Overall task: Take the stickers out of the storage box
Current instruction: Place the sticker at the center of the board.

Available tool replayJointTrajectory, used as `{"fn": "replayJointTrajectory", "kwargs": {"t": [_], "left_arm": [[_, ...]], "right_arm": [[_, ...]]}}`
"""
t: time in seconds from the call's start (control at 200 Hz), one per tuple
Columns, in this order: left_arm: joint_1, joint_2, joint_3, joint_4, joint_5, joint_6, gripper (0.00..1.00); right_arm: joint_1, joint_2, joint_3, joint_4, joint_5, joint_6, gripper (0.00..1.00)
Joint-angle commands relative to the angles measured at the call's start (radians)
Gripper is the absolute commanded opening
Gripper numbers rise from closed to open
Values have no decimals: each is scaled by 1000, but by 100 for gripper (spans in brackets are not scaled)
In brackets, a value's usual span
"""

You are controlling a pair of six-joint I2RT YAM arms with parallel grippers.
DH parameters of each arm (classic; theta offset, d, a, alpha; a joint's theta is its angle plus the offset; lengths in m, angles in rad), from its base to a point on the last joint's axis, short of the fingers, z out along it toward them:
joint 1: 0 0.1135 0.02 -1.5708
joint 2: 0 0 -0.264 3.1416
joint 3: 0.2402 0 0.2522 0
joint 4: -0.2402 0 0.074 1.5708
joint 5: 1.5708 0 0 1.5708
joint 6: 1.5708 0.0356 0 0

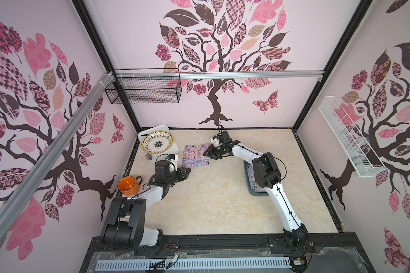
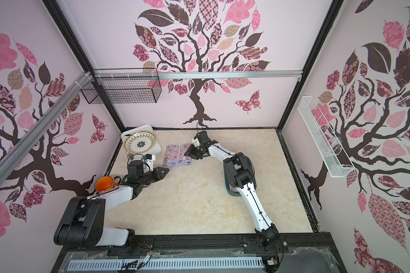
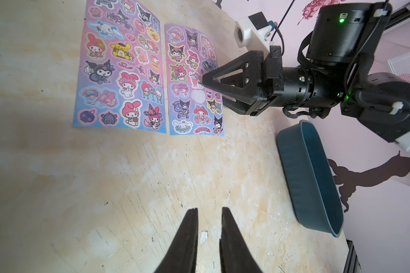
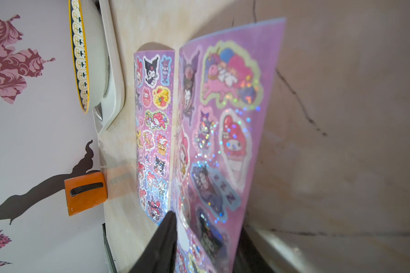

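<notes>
Right gripper (image 1: 205, 153), jaws spread, straddles the lifted edge of one of two stickers (image 1: 191, 156) on the table (image 1: 211, 201). Left gripper (image 1: 188, 170) hovers nearby, slightly parted, empty

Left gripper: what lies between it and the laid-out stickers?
Only bare tabletop, seen in the left wrist view, separates the left gripper from the stickers.
</notes>
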Motion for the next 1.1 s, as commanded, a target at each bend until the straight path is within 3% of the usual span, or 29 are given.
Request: {"fn": "replayJointTrajectory", "kwargs": {"t": [0.0,0.35,0.69,1.095], "left_arm": [[3,10,-11,30,10,3,24],[3,6,-12,34,11,1,24],[3,9,-12,37,13,4,24],[-1,-11,-18,47,-11,-6,26]], "right_arm": [[-16,-4,-41,-125,100,-29,41],[-20,-52,-42,-183,157,-72,50],[-21,-108,-73,-209,190,-106,52],[-21,-359,-330,-101,227,-138,53]]}}
